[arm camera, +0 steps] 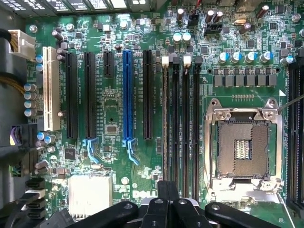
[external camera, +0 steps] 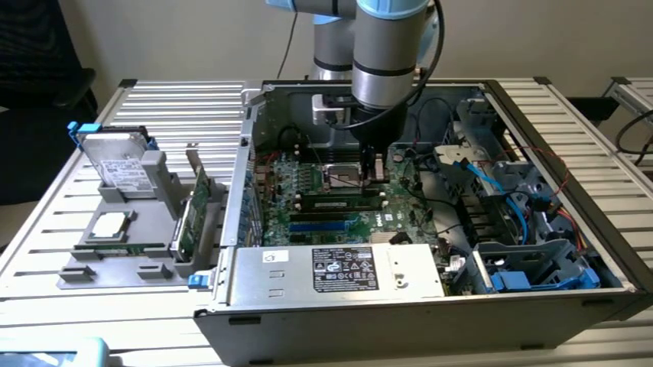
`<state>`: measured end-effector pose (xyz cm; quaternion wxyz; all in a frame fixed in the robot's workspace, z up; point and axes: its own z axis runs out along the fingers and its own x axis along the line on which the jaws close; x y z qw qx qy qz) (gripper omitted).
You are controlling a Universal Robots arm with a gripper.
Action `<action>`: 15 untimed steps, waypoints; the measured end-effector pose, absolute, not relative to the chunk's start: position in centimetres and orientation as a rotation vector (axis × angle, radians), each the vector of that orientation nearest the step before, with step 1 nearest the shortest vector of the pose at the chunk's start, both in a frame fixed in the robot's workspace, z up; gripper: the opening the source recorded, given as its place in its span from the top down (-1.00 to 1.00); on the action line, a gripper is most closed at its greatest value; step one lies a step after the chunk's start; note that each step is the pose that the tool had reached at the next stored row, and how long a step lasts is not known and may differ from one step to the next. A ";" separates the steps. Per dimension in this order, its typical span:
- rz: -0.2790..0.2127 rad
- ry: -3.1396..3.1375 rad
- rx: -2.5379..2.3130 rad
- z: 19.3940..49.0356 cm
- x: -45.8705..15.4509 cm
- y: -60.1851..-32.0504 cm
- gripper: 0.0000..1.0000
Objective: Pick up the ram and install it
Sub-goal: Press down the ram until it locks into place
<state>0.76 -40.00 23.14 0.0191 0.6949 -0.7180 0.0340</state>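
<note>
The ram, a long narrow green stick with a white label, stands on edge among the black memory slots of the motherboard, inside the open computer case. My gripper reaches down into the case between the ram and the empty processor socket, just above the board. In the wrist view its black fingers are pressed together at one end of the slots, with nothing visible between them.
On the exterior view's left, a grey fixture holds a hard drive, a processor chip, a narrow green strip and a wide green card. The power supply, blue cables and drive cage crowd the case.
</note>
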 end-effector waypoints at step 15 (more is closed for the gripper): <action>0.100 -2.243 2.147 22.6 0.8 -40.0 0.79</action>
